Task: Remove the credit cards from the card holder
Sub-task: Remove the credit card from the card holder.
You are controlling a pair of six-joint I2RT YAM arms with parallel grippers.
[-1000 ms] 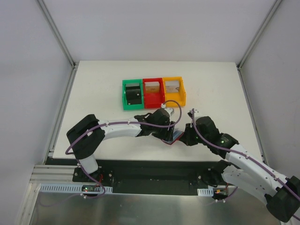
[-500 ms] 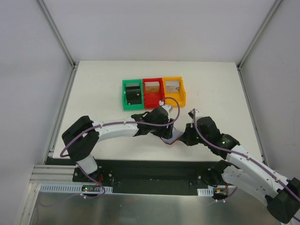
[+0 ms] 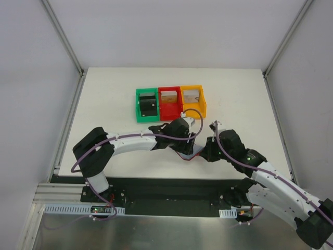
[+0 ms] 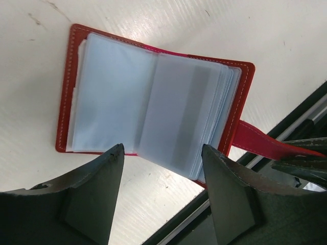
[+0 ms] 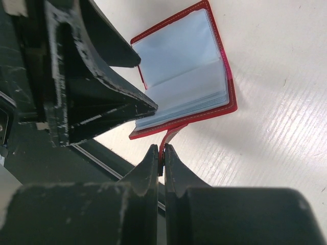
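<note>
Above the table (image 4: 286, 35), the dark-red card holder (image 4: 153, 107) hangs spread open.

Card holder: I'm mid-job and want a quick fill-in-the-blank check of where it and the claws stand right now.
The holder hangs ____ above the table.
The right claw is shut on its red ____.
The left claw hovers over it, holding ____.
The black block sits in the ____ bin.
Missing words: open; tab; nothing; green.
</note>
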